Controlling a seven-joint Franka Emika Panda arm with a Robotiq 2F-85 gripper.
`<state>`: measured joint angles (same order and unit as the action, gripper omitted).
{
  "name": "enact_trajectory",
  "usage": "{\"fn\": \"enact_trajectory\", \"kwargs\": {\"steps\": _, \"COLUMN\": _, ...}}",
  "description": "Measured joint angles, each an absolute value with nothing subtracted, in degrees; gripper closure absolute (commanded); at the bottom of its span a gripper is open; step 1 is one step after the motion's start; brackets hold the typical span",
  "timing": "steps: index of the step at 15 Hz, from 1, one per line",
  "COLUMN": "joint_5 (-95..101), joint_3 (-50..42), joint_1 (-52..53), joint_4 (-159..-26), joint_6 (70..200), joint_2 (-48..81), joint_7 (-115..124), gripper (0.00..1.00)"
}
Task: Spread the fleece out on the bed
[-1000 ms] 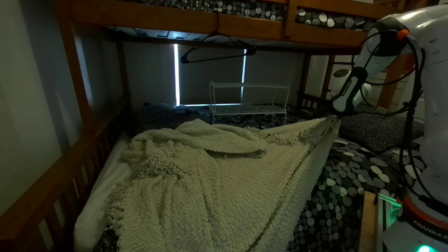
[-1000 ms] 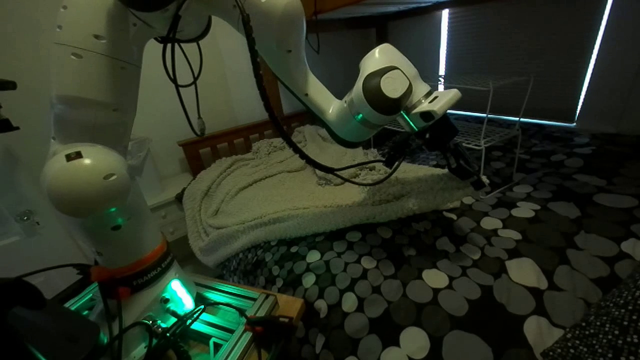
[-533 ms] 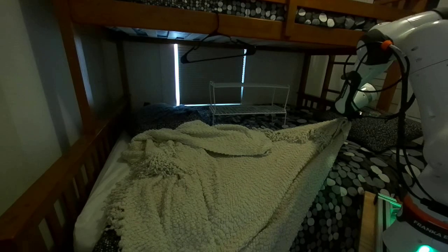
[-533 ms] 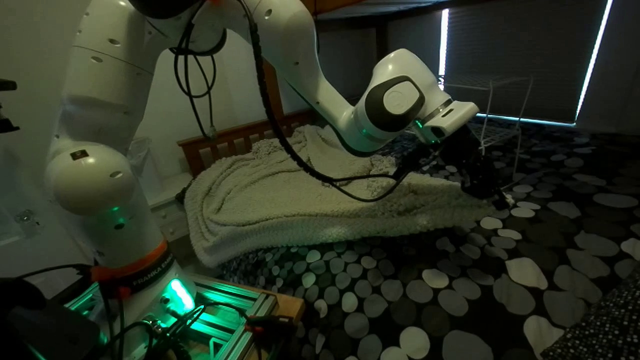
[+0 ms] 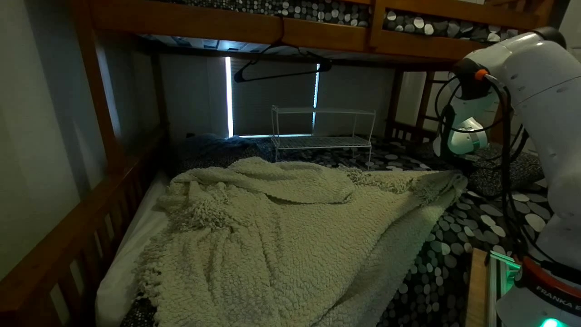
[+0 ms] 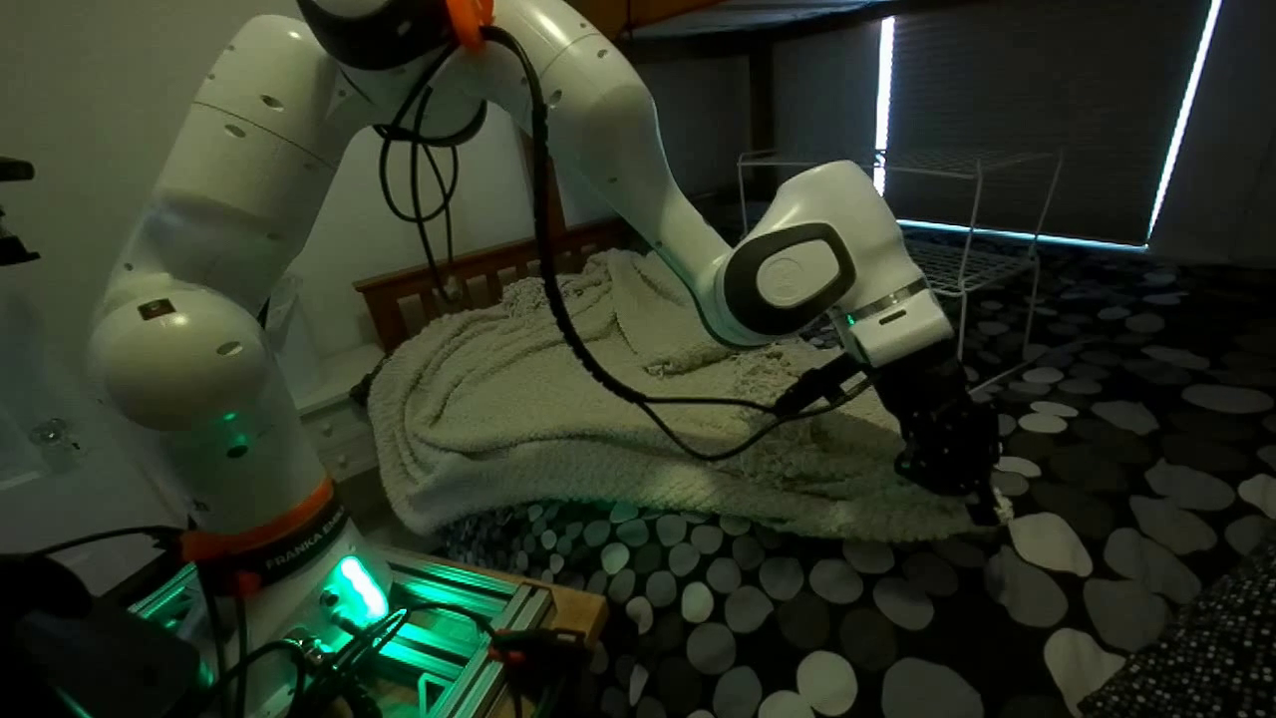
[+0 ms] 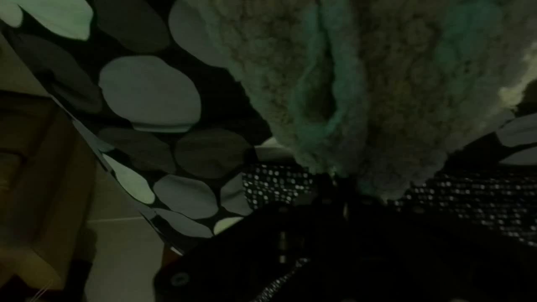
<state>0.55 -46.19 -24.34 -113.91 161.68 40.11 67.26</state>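
We judge that we are partway through the spreading: the step in hand looks like drawing one corner of the fleece (image 5: 290, 247) out across the bed (image 6: 778, 598). The pincer (image 6: 987, 509) is clamped on that corner, low over the bed; whether the corner touches down, we cannot tell. The fleece lies on the bed, broad and rippled, with a thick fold (image 5: 281, 184) on the side near the white wire rack (image 5: 324, 143). Next, we think, the corner wants to be let go now, about where it is, without dragging the cloth back; the fold would call for a fresh grip afterwards, or part of the fleece would be left doubled. As for containers, in an exterior view we see white drawers (image 6: 344, 439) near the fleece's end; they appear closed, and what they hold is hidden from us. The rack is open shelving rather than a box, and it stands on the bed.
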Motion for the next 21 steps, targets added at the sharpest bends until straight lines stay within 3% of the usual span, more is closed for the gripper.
{"fn": "enact_trajectory", "kwargs": {"steps": 5, "joint_5": -3.32, "joint_3": -44.72, "joint_1": -24.67, "joint_4": -112.79, "joint_6": 164.95, "joint_2": 41.05, "joint_7": 65.20, "gripper": 0.34}}
{"fn": "enact_trajectory", "kwargs": {"steps": 9, "joint_5": -3.17, "joint_3": -46.46, "joint_1": -18.02, "joint_4": -112.83, "joint_6": 170.42, "joint_2": 37.13, "joint_7": 59.50, "gripper": 0.04}}
{"fn": "enact_trajectory", "kwargs": {"steps": 11, "joint_5": -3.17, "joint_3": -46.22, "joint_1": -13.83, "joint_4": -113.90, "joint_6": 170.45, "joint_2": 33.49, "joint_7": 55.90, "gripper": 0.00}}
{"fn": "enact_trajectory", "kwargs": {"steps": 21, "joint_5": 2.62, "joint_3": -44.70, "joint_1": 11.83, "joint_4": -127.23, "joint_6": 167.24, "joint_2": 15.64, "joint_7": 50.17, "gripper": 0.00}}
